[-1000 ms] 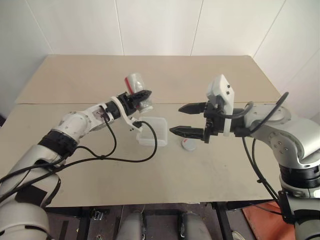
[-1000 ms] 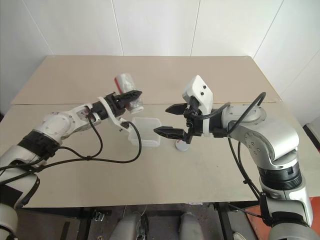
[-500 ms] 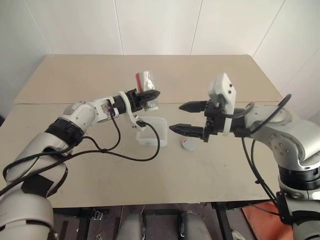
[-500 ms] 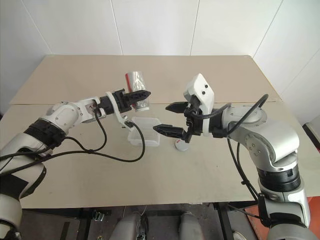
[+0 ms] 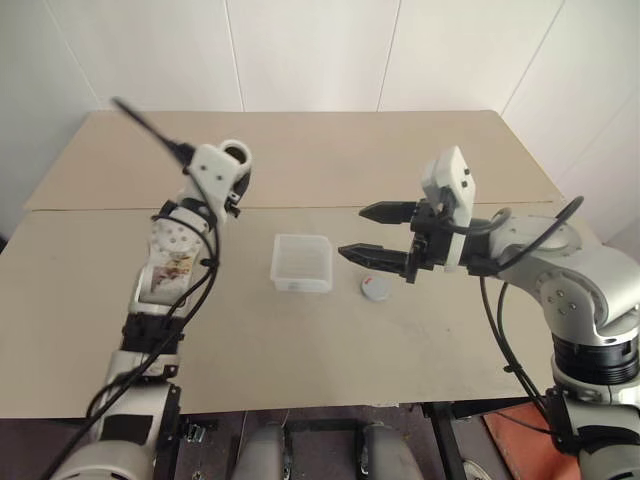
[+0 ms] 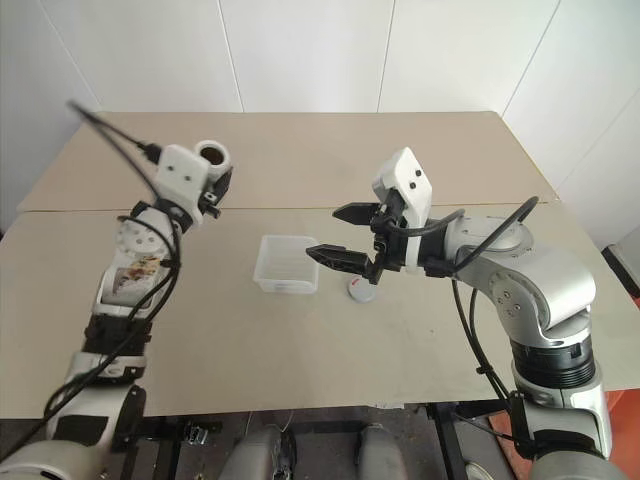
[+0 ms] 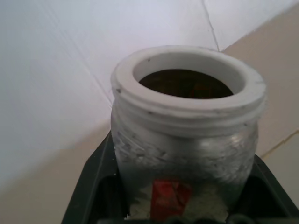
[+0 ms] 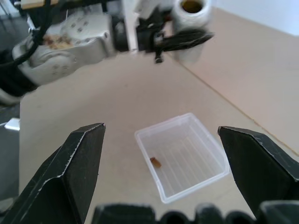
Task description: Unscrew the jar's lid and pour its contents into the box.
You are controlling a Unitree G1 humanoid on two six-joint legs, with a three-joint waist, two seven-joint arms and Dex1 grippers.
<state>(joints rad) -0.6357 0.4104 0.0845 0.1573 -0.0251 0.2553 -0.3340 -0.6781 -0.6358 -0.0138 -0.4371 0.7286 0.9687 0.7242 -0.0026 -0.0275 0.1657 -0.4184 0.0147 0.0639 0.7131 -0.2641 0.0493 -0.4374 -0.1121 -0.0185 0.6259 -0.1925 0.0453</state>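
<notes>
My left gripper (image 7: 183, 156) is shut on the clear jar (image 7: 184, 135), a black finger on each side of it. The jar is upright and open-mouthed, its red label facing the wrist camera. It is held high above the table's left side (image 6: 210, 153), well left of the box. The translucent box (image 5: 302, 262) sits mid-table with one small brown piece (image 8: 155, 162) inside. The grey lid (image 5: 375, 288) with a red mark lies flat just right of the box. My right gripper (image 5: 352, 231) hovers open above the lid and the box's right edge, nothing between its fingers.
The tan table (image 5: 420, 160) has a seam running across it behind the box. White walls close off the far side. A black cable (image 5: 140, 120) sticks out up and left from my left wrist.
My left arm has swung back from over the box, up and to the left. The jar has gone from tipped to upright. My right gripper has kept its place.
</notes>
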